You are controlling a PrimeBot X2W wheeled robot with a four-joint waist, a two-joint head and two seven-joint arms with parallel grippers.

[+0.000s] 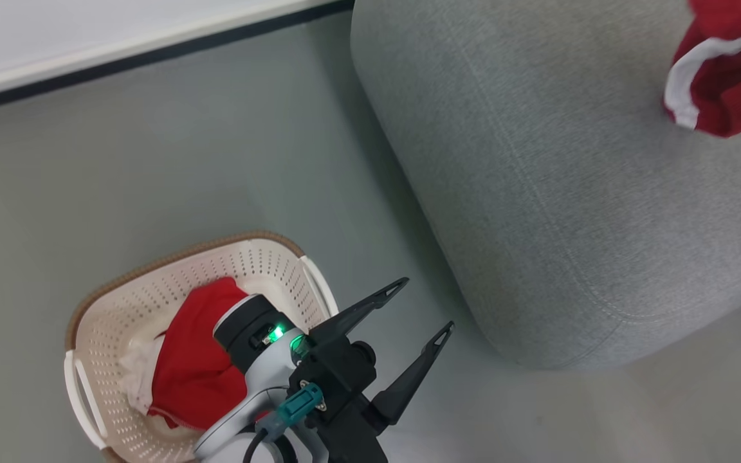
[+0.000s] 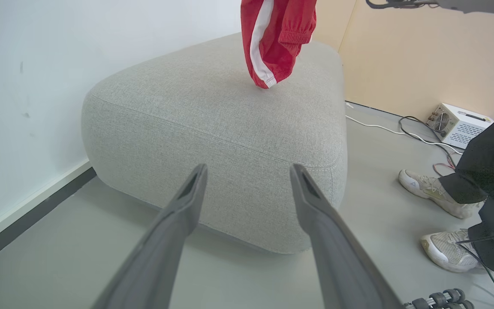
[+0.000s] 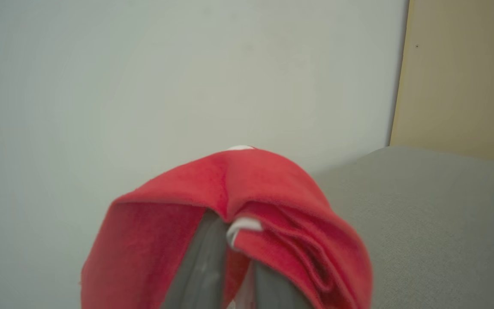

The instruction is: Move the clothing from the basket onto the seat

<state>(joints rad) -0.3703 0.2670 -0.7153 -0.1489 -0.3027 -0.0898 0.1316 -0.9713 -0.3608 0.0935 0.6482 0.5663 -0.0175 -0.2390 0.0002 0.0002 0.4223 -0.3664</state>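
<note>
The cream basket [image 1: 267,263] sits on the floor at the lower left, with red and white clothing [image 1: 193,360] bunched inside. My left gripper [image 1: 428,303] hovers just right of the basket, open and empty, its fingers [image 2: 187,201] pointing at the grey seat [image 2: 212,116]. A second piece of red clothing [image 2: 277,38] with a white stripe hangs above the seat's top. My right gripper [image 3: 232,234] is shut on that clothing [image 3: 247,189], which drapes over its fingertips and hides them. The same garment [image 1: 724,71] shows at the upper right over the seat [image 1: 570,193].
A white wall with a dark baseboard [image 1: 152,58] runs behind the basket. A person's feet in pale shoes [image 2: 431,189] stand right of the seat, near a white box [image 2: 457,124] and cables [image 2: 418,137] on the grey floor.
</note>
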